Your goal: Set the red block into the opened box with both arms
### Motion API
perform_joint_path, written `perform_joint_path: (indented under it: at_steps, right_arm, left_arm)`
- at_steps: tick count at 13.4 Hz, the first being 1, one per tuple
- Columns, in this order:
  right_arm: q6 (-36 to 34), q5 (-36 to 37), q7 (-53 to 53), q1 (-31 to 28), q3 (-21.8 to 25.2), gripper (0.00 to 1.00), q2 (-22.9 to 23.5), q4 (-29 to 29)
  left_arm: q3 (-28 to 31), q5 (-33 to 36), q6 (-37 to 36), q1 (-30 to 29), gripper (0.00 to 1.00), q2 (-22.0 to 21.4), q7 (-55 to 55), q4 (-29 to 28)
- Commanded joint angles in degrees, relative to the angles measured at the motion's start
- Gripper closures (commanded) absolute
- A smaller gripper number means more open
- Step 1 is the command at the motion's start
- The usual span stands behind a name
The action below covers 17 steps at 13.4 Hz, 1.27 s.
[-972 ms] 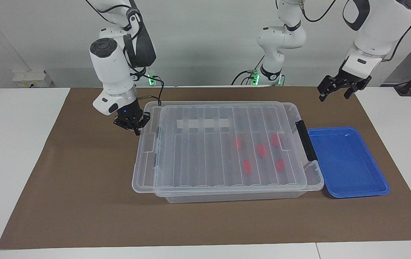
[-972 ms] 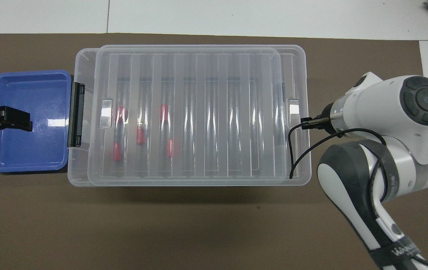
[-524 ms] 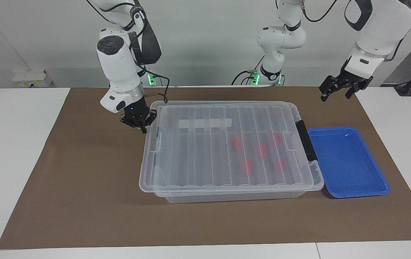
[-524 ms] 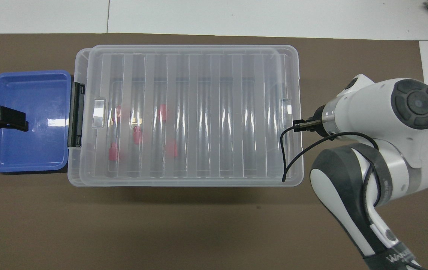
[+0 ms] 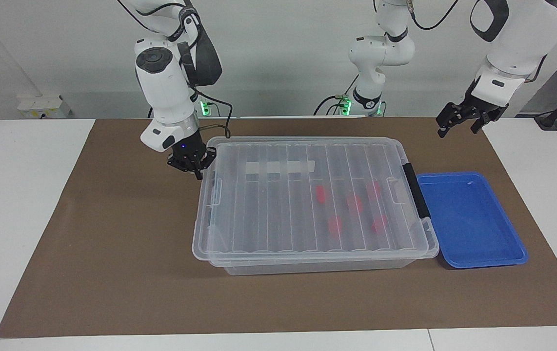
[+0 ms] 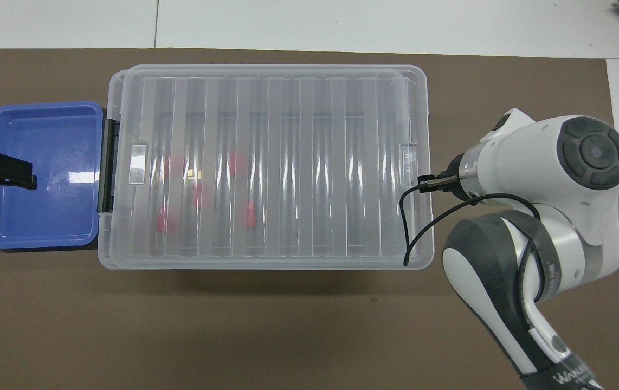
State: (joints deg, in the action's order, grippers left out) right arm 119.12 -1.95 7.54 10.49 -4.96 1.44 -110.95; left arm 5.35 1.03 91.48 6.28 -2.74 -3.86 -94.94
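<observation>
At the box's (image 5: 308, 253) end toward the right arm, the right pincer (image 5: 193, 164) sits pressed together against the lid's (image 5: 303, 195) edge, pinching it. Pushed askew, I reckon the lid could ride over the rim instead of seating. Five red blocks (image 5: 321, 194) lie inside under it. Above the blue tray (image 5: 468, 219), the left pincer (image 5: 465, 117) waits, spread and empty.

Robot lab: two bench-mounted arms (image 5: 171, 92)

I can read only one marking: white letters "WAN", curving out of sight, on a dark band around the right arm (image 6: 553, 374), well back from its gripper. Nothing else is legible.
</observation>
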Motion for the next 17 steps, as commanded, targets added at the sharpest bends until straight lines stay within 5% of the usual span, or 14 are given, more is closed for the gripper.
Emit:
perform_joint_path:
  at_steps: [1,17]
  right_arm:
    - [-0.11,-1.57,0.72,0.93,-0.40,1.00,-0.57,-0.59]
    - [-0.90,-3.24,0.28,0.15,-0.05,1.00,-1.52,0.20]
  left_arm:
    - [-0.16,-0.85,0.80,-0.57,0.00,-1.39,0.25,-1.65]
    - [-0.16,-0.85,0.80,-0.57,0.00,-1.39,0.25,-1.65]
